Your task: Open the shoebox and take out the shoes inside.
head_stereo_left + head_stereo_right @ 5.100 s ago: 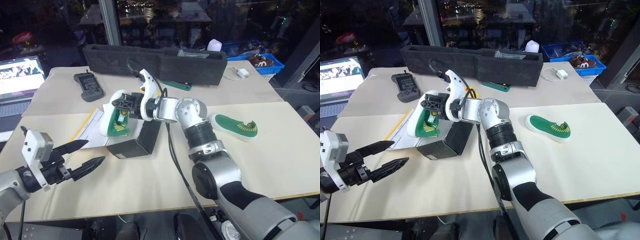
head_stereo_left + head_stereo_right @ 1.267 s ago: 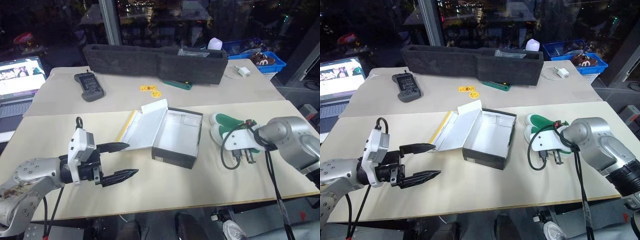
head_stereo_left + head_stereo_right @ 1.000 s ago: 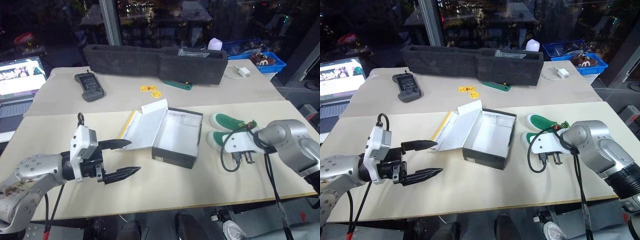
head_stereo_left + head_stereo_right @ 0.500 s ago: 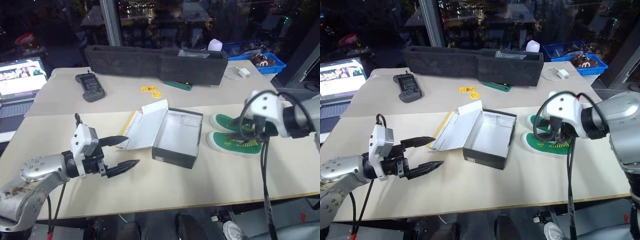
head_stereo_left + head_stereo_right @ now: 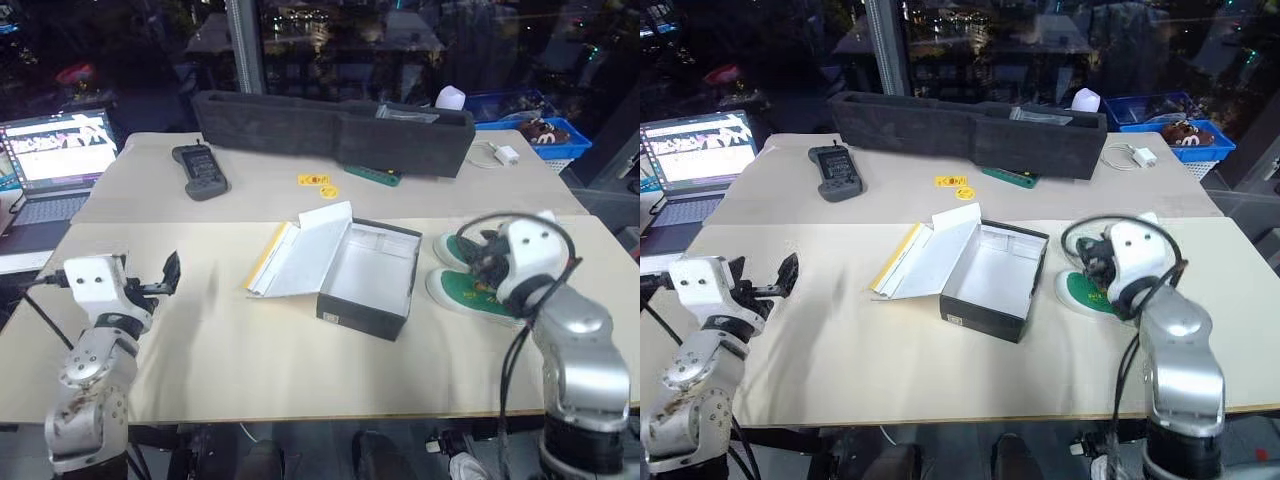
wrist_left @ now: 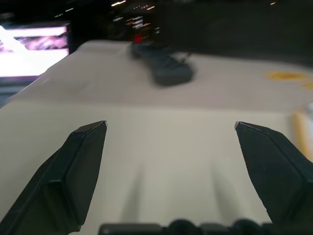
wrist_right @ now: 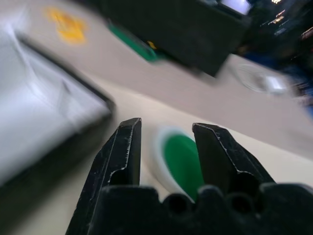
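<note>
We are pulling both arms back: shoes point(image 5: 470, 283) now lying at table point(image 5: 300, 370) right edge beside shoebox point(image 5: 368, 275), apparently emptied; left gripper point(image 6: 171, 129) spread wide, right gripper point(image 7: 164, 142) parted, grasping nothing.

The counter point(image 5: 250, 360) has a wide bare strip along its near edge, from 7 o'clock to 5 o'clock, where a claw could pass. The open box point(image 5: 372, 276) sits in the middle and blocks the way, its lid point(image 5: 300, 250) lying flat toward 9 o'clock. Two shoes point(image 5: 470, 285) lie just beside the box at 3 o'clock. At 12 o'clock a long black tray point(image 5: 330, 125) walls off the far side, with a remote point(image 5: 200, 170) near 11 o'clock.
</note>
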